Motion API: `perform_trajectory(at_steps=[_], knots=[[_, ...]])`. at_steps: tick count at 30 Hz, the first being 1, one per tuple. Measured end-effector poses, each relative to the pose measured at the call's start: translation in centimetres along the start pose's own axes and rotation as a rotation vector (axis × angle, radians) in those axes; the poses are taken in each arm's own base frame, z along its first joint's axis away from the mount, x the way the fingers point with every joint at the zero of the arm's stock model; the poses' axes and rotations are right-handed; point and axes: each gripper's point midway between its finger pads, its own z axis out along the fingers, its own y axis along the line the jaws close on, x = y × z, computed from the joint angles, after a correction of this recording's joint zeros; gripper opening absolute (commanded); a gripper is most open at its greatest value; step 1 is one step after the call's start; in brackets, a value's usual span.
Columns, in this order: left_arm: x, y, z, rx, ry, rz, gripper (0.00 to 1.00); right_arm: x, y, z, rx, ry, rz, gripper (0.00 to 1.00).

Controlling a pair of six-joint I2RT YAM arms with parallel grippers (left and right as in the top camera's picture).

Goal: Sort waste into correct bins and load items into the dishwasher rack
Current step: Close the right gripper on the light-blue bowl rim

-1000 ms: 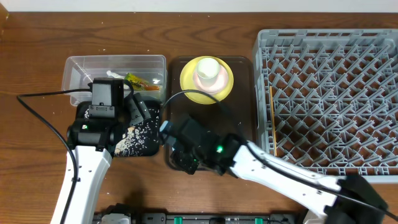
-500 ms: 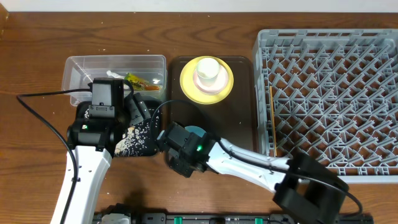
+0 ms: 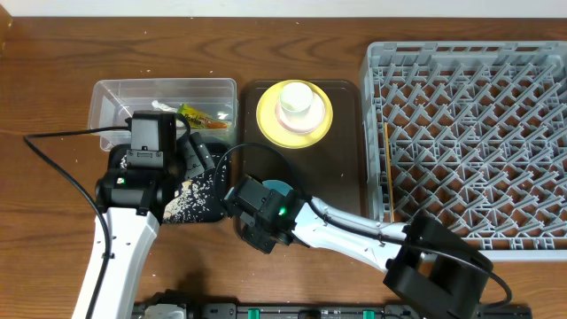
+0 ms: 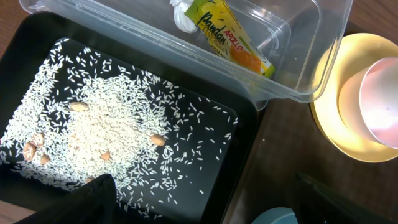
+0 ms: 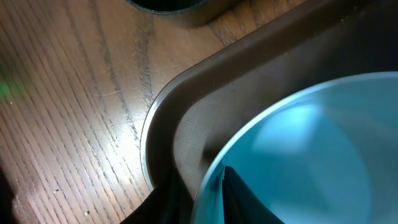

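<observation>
**Right fingers straddling the bowl's rim, left fingers hanging wide over the rice**

The wooden desk (image 3: 53, 177) is carrying everything. The light-grey dishwasher rack (image 3: 478, 133) is filling its right side, with the wooden chopsticks (image 3: 387, 168) lying inside along its left wall. Just left of the rack, the dark brown serving tray (image 3: 341, 168) is holding 3 items. The clear tub (image 3: 106, 97) is sitting at the far left, and the black tray (image 4: 28, 50) is lying directly in front of it, touching it.

The yellow plate (image 3: 270, 124) is resting at the far end of the serving tray with the white-pink cup (image 3: 297, 102) standing upright on it. The light blue bowl (image 5: 311, 155) is sitting in the tray's near left corner. The right fingers (image 5: 239, 196) are straddling its rim, still part open, 1 inside and 1 outside.

The left fingers (image 4: 93, 199) are hanging released and wide apart above the black tray, grasping nothing.

The snack wrapper (image 4: 233, 37) and the white paper wad (image 4: 181, 15) are lying in the clear tub, touching. The rice grains (image 4: 106, 118) are lying scattered across the black tray.
</observation>
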Motion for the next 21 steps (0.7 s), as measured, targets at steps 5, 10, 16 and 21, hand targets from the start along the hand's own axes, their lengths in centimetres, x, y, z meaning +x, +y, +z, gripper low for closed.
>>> perform_trajectory(at_steps=[5, 10, 16, 21], knots=[[0.0, 0.0, 0.0, 0.0, 0.0, 0.0, 0.9, 0.2, -0.3, -0.6, 0.022, 0.005, 0.0, 0.23], [0.0, 0.0, 0.0, 0.0, 0.0, 0.0, 0.91, 0.5, -0.4, -1.4, 0.034, 0.017, 0.001, 0.22], [0.0, 0.0, 0.0, 0.0, 0.0, 0.0, 0.91, 1.2, -0.5, -1.5, 0.04, 0.045, 0.005, 0.24], [0.0, 0.0, 0.0, 0.0, 0.0, 0.0, 0.9, 1.9, -0.6, -1.5, 0.044, 0.071, 0.009, 0.3]])
